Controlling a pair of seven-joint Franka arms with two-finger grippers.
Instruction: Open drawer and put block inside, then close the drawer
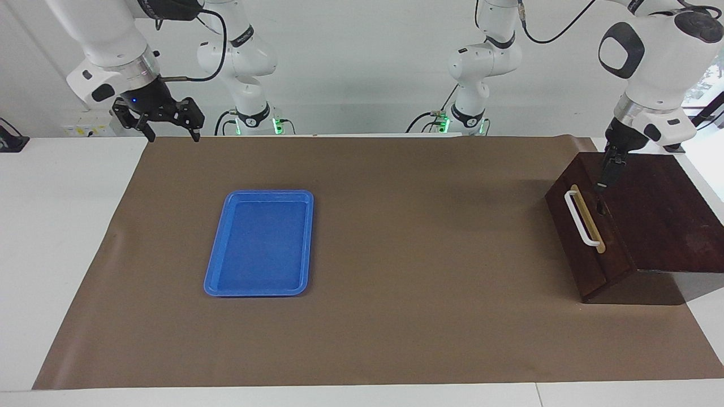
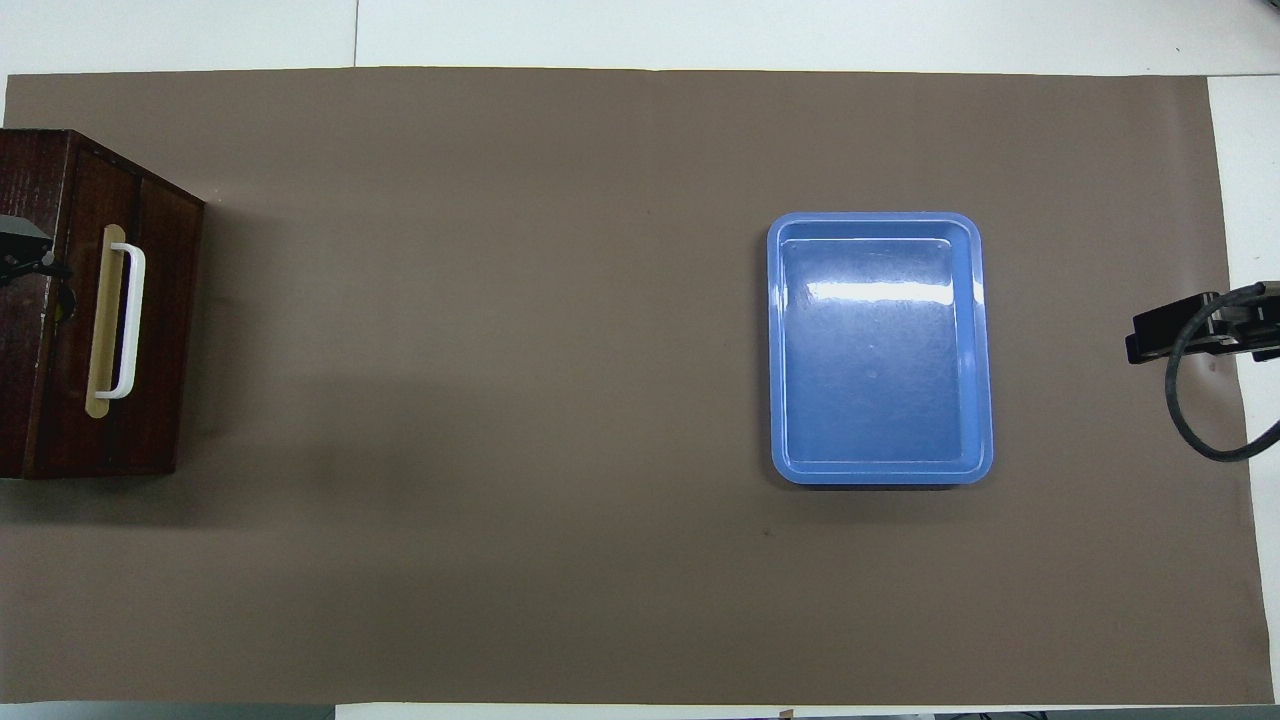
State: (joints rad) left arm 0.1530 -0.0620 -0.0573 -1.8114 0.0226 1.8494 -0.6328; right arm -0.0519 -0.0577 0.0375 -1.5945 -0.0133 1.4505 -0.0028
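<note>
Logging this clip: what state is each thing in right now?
drawer: shut, front flush with the box.
blue tray: empty, flat on the mat.
left pincer: down at the box's top edge above the handle.
right pincer: open, waiting over the mat's edge.
block: not in view.

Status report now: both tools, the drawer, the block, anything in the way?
Left tool at the box top, just above the drawer. Right tool open, waiting over the mat's edge. Drawer looks shut; block not visible. Blue tray mid-mat, not in the way.

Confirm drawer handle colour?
White bar handle on a tan strip, against the dark brown drawer front. Shows best in the overhead view.
</note>
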